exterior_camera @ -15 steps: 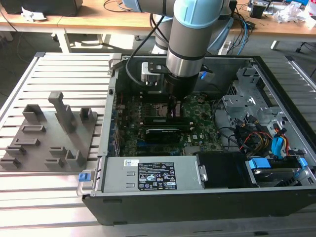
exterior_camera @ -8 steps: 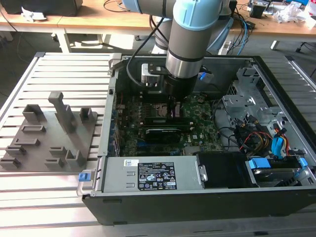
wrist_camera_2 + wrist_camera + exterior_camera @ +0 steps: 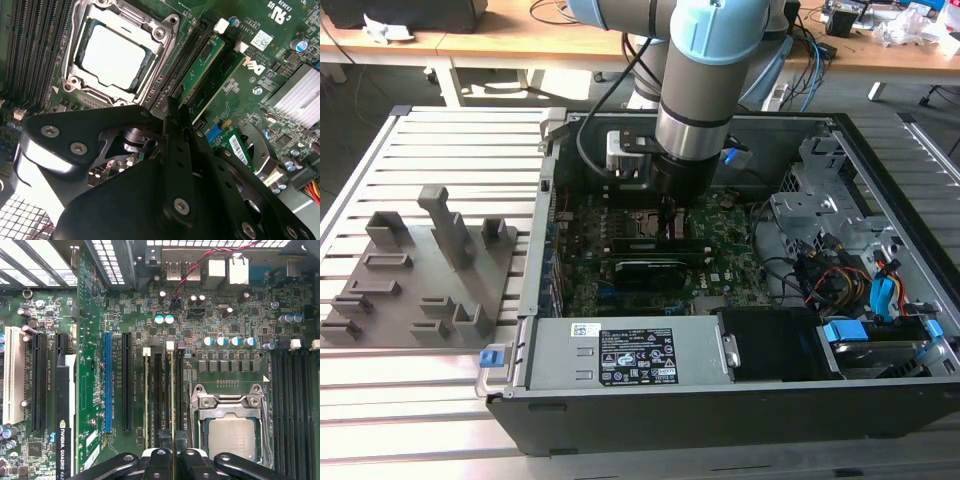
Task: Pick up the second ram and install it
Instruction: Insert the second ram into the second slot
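Observation:
The second ram (image 3: 172,405) is a thin green stick seen edge-on, standing upright in a memory slot beside the processor socket (image 3: 231,437). My gripper (image 3: 172,460) is shut on its top edge, one finger on each side. In the second wrist view the gripper (image 3: 175,109) pinches the middle of this stick (image 3: 202,67), whose green face runs up to a white latch (image 3: 220,25). Another green stick (image 3: 146,400) stands in a slot farther from the socket. In the exterior view the gripper (image 3: 668,222) reaches down onto the motherboard (image 3: 725,260) inside the open computer case.
A black graphics card (image 3: 645,268) lies across the board just in front of the gripper. The power supply (image 3: 620,350) spans the case front, and cables and a drive cage (image 3: 850,280) fill the exterior view's right. A grey parts fixture (image 3: 420,270) sits outside on the slatted table.

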Tool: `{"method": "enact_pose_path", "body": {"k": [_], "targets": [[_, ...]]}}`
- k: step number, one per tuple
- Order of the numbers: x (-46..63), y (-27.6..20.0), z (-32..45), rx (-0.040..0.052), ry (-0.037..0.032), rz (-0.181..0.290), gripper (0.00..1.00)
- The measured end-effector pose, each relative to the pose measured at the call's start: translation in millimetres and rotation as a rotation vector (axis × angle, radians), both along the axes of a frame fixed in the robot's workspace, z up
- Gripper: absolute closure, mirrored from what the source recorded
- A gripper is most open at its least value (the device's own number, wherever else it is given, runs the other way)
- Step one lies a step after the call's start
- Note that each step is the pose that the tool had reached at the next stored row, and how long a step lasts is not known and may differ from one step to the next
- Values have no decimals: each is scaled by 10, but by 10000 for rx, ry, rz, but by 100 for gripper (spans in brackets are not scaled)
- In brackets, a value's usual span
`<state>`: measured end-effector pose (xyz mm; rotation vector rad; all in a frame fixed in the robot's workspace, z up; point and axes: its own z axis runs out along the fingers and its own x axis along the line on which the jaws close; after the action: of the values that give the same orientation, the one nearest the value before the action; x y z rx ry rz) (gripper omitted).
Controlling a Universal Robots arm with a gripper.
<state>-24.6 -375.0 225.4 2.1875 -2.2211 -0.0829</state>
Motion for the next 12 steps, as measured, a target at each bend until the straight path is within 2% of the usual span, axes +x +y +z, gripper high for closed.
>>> {"method": "enact_pose_path", "body": {"k": [7, 12], "targets": [[0, -1, -70, 1, 2, 0, 86], [0, 1, -73, 10, 0, 0, 85]]}}
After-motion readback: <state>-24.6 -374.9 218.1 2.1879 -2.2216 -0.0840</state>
